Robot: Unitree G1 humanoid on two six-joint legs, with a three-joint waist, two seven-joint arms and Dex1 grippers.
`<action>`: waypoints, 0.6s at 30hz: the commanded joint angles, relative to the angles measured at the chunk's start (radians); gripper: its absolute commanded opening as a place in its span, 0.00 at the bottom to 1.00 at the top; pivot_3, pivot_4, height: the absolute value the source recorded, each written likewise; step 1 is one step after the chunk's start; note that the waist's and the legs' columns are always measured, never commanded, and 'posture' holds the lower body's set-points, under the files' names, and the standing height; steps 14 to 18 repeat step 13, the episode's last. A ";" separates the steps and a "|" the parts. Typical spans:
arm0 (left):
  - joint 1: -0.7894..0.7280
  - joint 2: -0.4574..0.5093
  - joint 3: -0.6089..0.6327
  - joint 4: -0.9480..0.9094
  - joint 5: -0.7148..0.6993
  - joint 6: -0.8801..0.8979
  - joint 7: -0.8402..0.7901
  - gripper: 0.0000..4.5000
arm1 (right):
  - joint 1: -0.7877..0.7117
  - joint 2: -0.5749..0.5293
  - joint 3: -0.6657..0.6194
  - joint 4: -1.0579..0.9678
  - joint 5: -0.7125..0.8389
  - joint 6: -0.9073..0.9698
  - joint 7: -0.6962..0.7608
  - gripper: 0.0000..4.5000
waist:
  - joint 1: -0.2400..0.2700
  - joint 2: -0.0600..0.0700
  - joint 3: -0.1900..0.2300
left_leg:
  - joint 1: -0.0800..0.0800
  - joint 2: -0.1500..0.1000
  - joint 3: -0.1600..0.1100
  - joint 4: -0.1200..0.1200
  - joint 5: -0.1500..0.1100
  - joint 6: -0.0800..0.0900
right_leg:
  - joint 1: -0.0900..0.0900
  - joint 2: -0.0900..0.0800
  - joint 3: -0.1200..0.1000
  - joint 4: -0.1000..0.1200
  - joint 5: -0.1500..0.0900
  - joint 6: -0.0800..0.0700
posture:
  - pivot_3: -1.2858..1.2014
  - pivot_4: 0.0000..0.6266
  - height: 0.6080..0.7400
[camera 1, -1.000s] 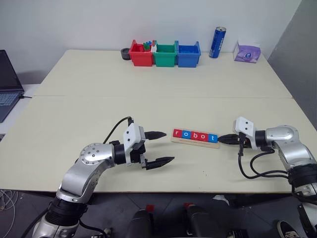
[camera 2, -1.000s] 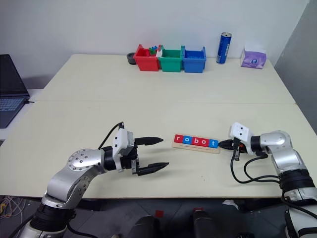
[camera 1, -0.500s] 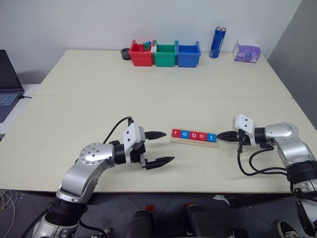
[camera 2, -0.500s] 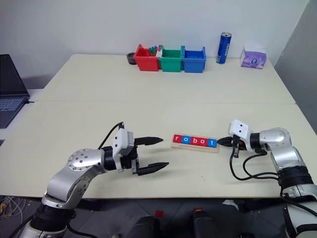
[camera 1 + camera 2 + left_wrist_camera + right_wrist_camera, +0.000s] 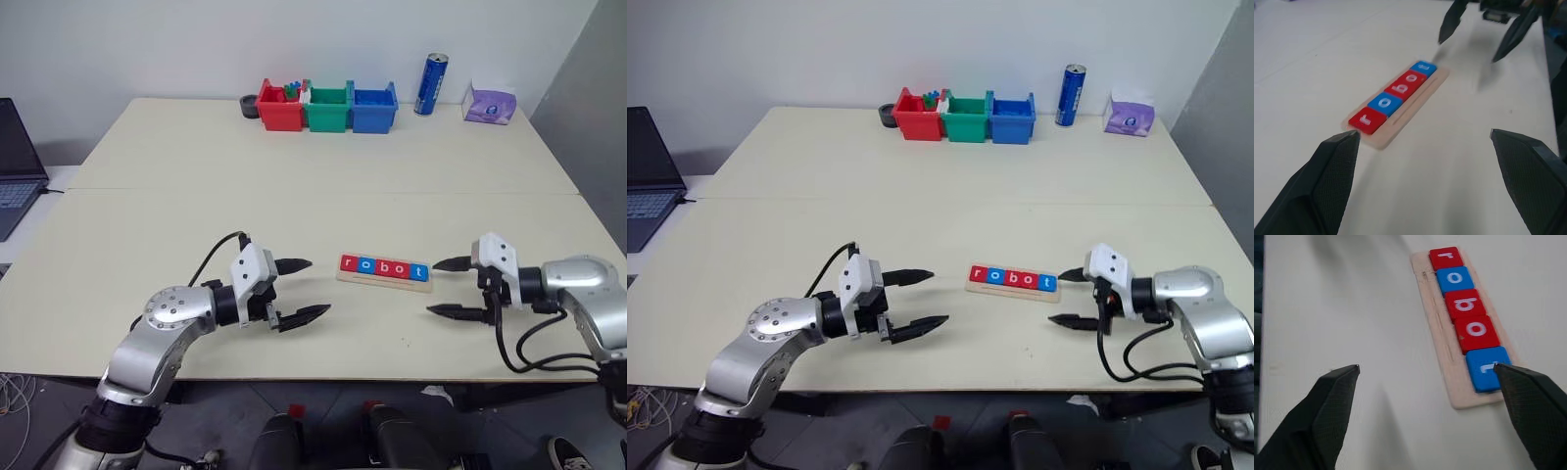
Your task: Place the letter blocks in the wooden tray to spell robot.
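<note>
Wooden tray (image 5: 384, 277) is lying flat on the table (image 5: 294, 196), near the front edge, between the two grippers. It's a long narrow strip of pale wood with rounded corners and a thin groove running lengthwise along the side nearer the robot.

Five letter blocks (image 5: 1467, 318) are sitting in it in one row, edge to edge: red r, blue o, red b, red o, blue t. Reads "robot" from the robot's left to right. The blocks are flat square tiles with softened corners, smooth, with white lowercase letters on top. That's three red and two blue. Nothing is touching them.

Left gripper (image 5: 294, 291) is hovering just left of the tray, with its two black tapered fingers spread wide and nothing between them. Right gripper (image 5: 450, 288) is hovering just off the tray's right end, fingers also splayed wide and empty. The finger pads look finely ribbed in the wrist views.

Table is a matte cream surface with a seam running across it. At the far edge, three plastic bins are standing side by side: one red (image 5: 279, 108), one green (image 5: 326, 108), one blue (image 5: 373, 107). One blue can (image 5: 430, 84) is standing upright to their right, then one purple tissue pack (image 5: 488, 103). One laptop (image 5: 15, 162) is sitting off the table's left edge.
</note>
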 commanded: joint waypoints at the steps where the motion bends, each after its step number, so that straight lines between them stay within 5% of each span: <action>1: 0.016 0.019 0.036 -0.049 0.015 0.000 0.026 1.00 | 0.027 0.002 -0.046 -0.066 0.019 0.008 -0.053 0.99 | 0.001 0.000 0.000 | 0.000 0.000 0.000 0.000 0.000 0.000 | 0.000 0.000 0.000 0.000 0.000 0.001 | 0.52 0.24 1.00; 18: 0.014 0.025 0.023 -0.049 0.044 -0.008 0.044 1.00 | 0.030 0.007 -0.051 -0.072 0.024 0.026 -0.125 0.99 | 0.000 0.000 0.000 | 0.000 0.000 0.001 0.000 0.000 0.000 | 0.000 0.000 0.000 0.000 -0.001 0.002 | 0.52 0.24 1.00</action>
